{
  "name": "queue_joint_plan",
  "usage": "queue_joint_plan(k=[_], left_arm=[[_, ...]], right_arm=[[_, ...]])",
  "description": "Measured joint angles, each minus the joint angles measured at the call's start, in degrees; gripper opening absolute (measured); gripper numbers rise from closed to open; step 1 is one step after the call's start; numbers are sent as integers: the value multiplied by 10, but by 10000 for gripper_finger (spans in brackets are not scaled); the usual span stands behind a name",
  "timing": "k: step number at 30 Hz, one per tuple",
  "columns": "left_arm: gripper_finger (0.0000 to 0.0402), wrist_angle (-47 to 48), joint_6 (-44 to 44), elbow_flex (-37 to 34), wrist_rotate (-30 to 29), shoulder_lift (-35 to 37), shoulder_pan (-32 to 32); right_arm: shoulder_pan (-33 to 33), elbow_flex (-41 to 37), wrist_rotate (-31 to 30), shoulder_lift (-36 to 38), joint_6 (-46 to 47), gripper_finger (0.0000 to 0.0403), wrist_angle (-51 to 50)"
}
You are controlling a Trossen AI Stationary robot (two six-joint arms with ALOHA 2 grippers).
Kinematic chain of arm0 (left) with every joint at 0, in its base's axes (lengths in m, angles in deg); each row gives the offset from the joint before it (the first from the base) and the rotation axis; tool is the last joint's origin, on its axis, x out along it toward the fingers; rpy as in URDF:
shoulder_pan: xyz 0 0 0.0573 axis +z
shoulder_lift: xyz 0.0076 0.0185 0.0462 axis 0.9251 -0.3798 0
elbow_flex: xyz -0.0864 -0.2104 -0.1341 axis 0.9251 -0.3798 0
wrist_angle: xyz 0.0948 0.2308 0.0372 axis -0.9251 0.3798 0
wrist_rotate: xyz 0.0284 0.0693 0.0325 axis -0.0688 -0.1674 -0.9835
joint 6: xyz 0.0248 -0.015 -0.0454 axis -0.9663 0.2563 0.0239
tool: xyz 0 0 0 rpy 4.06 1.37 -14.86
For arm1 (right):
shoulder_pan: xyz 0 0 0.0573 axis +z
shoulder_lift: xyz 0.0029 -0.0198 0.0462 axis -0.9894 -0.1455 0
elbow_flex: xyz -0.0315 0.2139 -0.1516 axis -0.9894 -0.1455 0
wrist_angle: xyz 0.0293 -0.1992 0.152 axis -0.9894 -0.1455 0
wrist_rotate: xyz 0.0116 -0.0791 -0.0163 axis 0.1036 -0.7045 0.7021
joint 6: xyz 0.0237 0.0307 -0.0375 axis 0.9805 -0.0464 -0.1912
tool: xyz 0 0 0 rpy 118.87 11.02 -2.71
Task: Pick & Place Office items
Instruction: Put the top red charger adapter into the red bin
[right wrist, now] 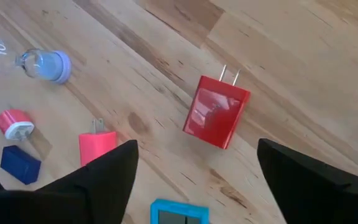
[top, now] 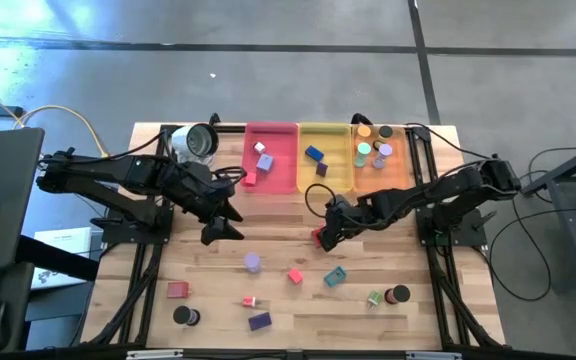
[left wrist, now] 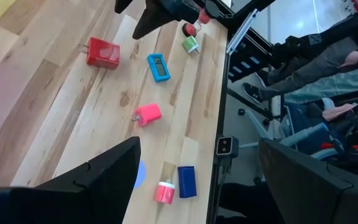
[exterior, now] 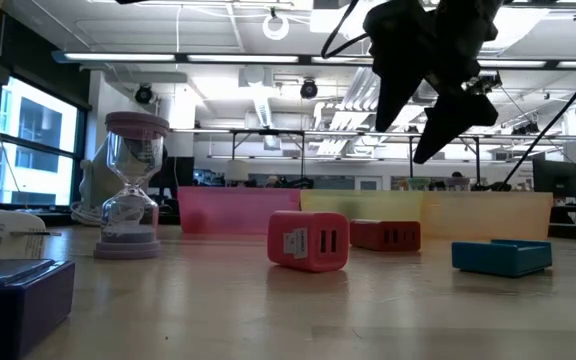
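Office items lie scattered on the wooden table's near half. My right gripper (top: pixel 325 235) (right wrist: pixel 196 146) hangs open just above a red block with two prongs (right wrist: pixel 216 112) (top: pixel 318 238), touching nothing; in the low view this gripper (exterior: pixel 398 145) is above the red block (exterior: pixel 385 235). Nearby lie a pink block (right wrist: pixel 97 146) (exterior: pixel 308 240), a teal block (top: pixel 335 277) (exterior: pixel 501 256) and a lavender hourglass-shaped cylinder (top: pixel 253 262) (exterior: pixel 131 190). My left gripper (top: pixel 226 222) (left wrist: pixel 199 142) waits open above the table's left middle, holding nothing.
Pink (top: pixel 271 158), yellow (top: pixel 324 158) and orange (top: pixel 380 160) trays line the far edge, with several items inside. A silver-and-white round object (top: pixel 196 142) stands beside the pink tray. A red block (top: pixel 177 290), black discs (top: pixel 183 316) (top: pixel 398 295) and a purple block (top: pixel 259 321) lie near the front.
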State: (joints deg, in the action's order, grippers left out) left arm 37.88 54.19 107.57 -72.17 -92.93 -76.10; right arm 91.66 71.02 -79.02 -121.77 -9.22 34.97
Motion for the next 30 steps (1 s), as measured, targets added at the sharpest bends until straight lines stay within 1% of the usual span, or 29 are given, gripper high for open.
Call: queue_joint_plan(k=[6, 8, 12, 14, 16, 17, 23, 26, 30], left_arm=[[317, 13, 1, 0, 0, 0, 0], [317, 21, 1, 0, 0, 0, 0], [317, 22, 1, 0, 0, 0, 0], [317, 22, 1, 0, 0, 0, 0], [317, 22, 1, 0, 0, 0, 0], [317, 22, 1, 0, 0, 0, 0], [317, 22, 1, 0, 0, 0, 0], [317, 20, 1, 0, 0, 0, 0], [317, 20, 1, 0, 0, -1, 0]], right_arm=[[-13, 0, -10, 0, 0, 386, -2], [-15, 0, -9, 0, -2, 395, 6], [-8, 0, 0, 0, 3, 378, 32], [-2, 0, -24, -8, -10, 368, 40], [-3, 0, -54, -23, -6, 360, 40], [-4, 0, -60, -30, -2, 356, 39], [-16, 0, -39, -93, 4, 340, 53], [-18, 0, -25, -122, 4, 338, 58], [-23, 0, -25, -150, 7, 339, 66]])
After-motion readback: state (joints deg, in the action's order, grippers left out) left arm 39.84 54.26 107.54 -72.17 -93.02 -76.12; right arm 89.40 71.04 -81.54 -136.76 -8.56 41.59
